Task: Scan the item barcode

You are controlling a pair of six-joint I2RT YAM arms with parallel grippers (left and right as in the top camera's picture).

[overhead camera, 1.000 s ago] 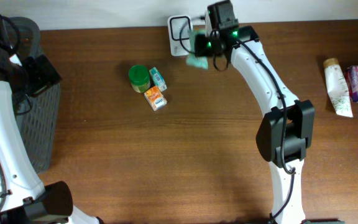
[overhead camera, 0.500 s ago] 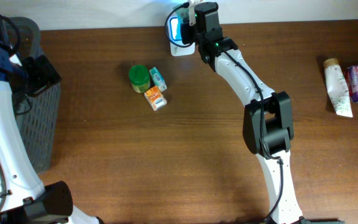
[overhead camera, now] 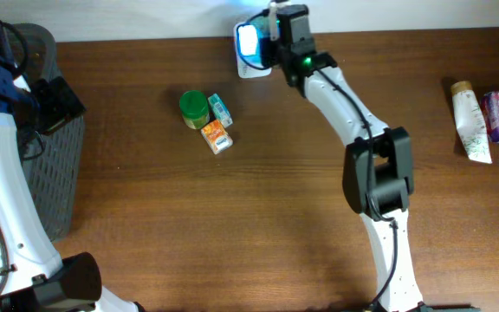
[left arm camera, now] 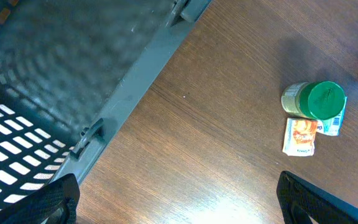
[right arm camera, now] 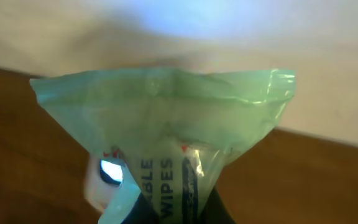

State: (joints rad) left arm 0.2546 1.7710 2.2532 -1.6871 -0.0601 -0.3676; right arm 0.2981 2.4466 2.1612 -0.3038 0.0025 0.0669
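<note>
Between the closed jaws of the right gripper (right arm camera: 176,214) sits the green wipes packet (right arm camera: 166,124), now swung over the scanner (overhead camera: 248,40) at the surface's far edge. The scanner glows blue, so a read looks likely. Meanwhile the left gripper (left arm camera: 179,205) hangs wide and empty.

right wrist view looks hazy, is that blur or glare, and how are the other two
Right wrist: the wipes pack fills the frame in soft focus, with a blue-white glow washing out the top. Overhead: sharp, but the scanner is blown out to a bright blue-white patch. Left wrist: the basket mesh is sharp, and a pale sheen lies on the table near the bottom.
</note>
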